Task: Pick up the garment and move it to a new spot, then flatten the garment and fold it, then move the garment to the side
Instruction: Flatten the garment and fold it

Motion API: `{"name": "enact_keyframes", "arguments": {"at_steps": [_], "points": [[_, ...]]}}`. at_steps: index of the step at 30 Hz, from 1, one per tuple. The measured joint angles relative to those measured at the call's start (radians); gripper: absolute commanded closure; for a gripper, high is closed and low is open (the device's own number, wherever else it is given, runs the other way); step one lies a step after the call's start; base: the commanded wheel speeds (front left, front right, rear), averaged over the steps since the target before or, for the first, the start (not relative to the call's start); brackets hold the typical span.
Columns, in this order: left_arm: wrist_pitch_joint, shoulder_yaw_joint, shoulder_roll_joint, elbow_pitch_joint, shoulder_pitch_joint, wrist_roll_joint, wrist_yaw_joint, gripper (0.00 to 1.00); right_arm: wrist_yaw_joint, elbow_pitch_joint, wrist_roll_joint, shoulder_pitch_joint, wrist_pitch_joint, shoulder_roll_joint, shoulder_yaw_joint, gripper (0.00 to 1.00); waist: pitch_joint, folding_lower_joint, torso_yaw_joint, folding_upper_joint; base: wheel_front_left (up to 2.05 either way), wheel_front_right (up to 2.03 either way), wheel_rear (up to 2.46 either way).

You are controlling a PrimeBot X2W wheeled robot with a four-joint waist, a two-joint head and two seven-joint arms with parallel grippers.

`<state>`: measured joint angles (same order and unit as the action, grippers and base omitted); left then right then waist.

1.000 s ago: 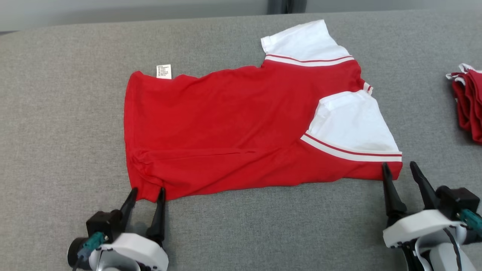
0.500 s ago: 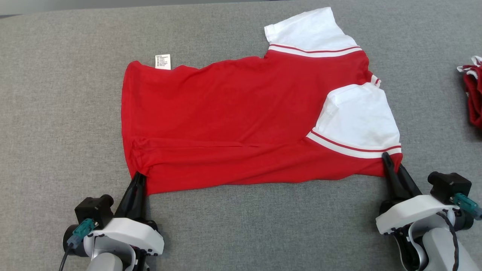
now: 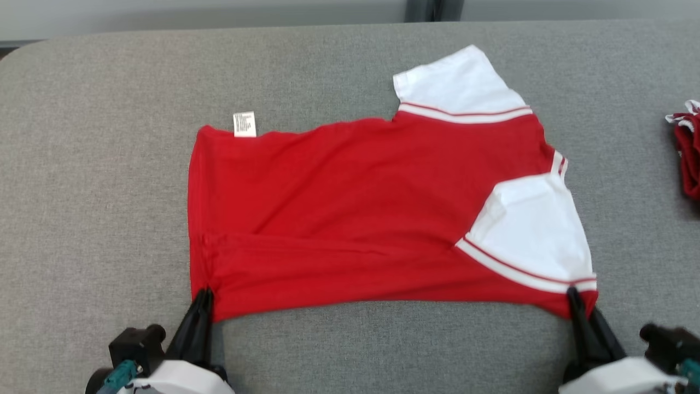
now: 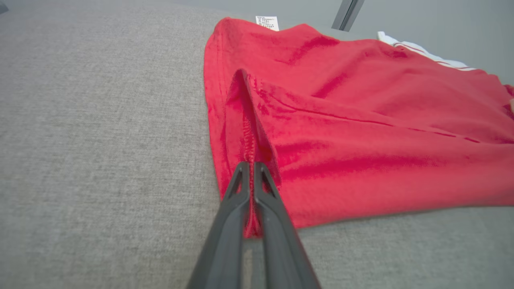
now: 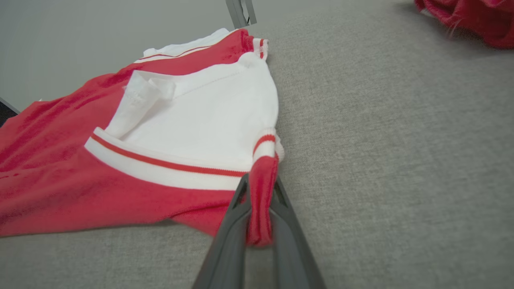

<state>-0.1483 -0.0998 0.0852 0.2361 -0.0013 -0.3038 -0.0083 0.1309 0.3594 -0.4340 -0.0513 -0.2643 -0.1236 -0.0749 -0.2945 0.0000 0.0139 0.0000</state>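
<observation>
Corners pinched: left gripper [image 3: 203, 300] clamps the near hem corner of the red shirt [image 3: 339, 208], right gripper [image 3: 575, 300] the near corner under its white sleeve [image 3: 530, 230] (jaws almost closed on cloth), likely to pull that edge nearer and straighten it. Shirt lies mid-table; open grey tabletop [image 3: 328, 71] beyond, red pile [image 3: 690, 158] well rightward.

A grey fabric-covered table [image 3: 350, 350] is carrying a red shirt [image 3: 339, 219] with white sleeves, lying spread across its middle, white label [image 3: 244, 124] poking out at the far edge, and a bunched red pile of clothes [image 3: 690, 158] is sitting well apart, far right.
</observation>
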Motion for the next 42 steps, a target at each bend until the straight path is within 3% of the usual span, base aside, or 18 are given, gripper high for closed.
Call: {"name": "enact_keyframes", "arguments": {"at_steps": [11,17,18,19,20,23,33,42], "points": [[0.127,-0.011,0.03,-0.153,0.191,-0.015,0.027,1.0,0.0,-0.152,-0.005,0.259,0.067,0.056,0.049,1.0,0.057,-0.0001,0.002,0.0,0.0,0.0,0.0],[0.173,-0.01,0.048,-0.19,0.239,-0.024,0.033,1.0,0.0,-0.181,0.004,0.31,0.112,0.067,0.084,1.0,0.093,0.0,0.002,0.0,0.0,0.0,0.0],[0.177,-0.01,0.047,-0.19,0.239,-0.031,0.033,0.65,0.0,-0.18,0.007,0.306,0.115,0.067,0.085,1.0,0.097,0.0,0.002,0.0,0.0,0.0,0.0],[0.18,-0.012,0.045,-0.191,0.238,-0.034,0.033,0.0,0.0,-0.178,0.016,0.3,0.122,0.069,0.086,0.44,0.1,0.0,0.002,0.0,0.0,0.0,0.0],[0.18,-0.012,0.041,-0.191,0.237,-0.039,0.035,0.0,0.0,-0.175,0.029,0.291,0.124,0.069,0.087,0.0,0.102,0.0,0.003,0.0,0.0,0.0,0.0],[0.181,-0.011,0.031,-0.185,0.227,-0.051,0.045,0.0,0.0,-0.189,0.069,0.232,0.121,0.069,0.093,0.0,0.113,0.0,0.01,0.0,0.0,0.0,0.0],[0.007,0.012,0.024,-0.221,0.121,0.006,0.095,0.0,0.0,-0.319,0.164,0.085,0.07,0.048,0.072,0.0,0.168,0.0,0.024,0.0,0.0,0.0,0.0],[0.007,-0.018,0.03,-0.172,0.048,0.028,0.093,0.0,0.0,-0.354,0.187,0.082,0.097,0.054,0.075,0.0,0.172,0.0,0.023,0.0,0.0,0.0,0.0]]}}
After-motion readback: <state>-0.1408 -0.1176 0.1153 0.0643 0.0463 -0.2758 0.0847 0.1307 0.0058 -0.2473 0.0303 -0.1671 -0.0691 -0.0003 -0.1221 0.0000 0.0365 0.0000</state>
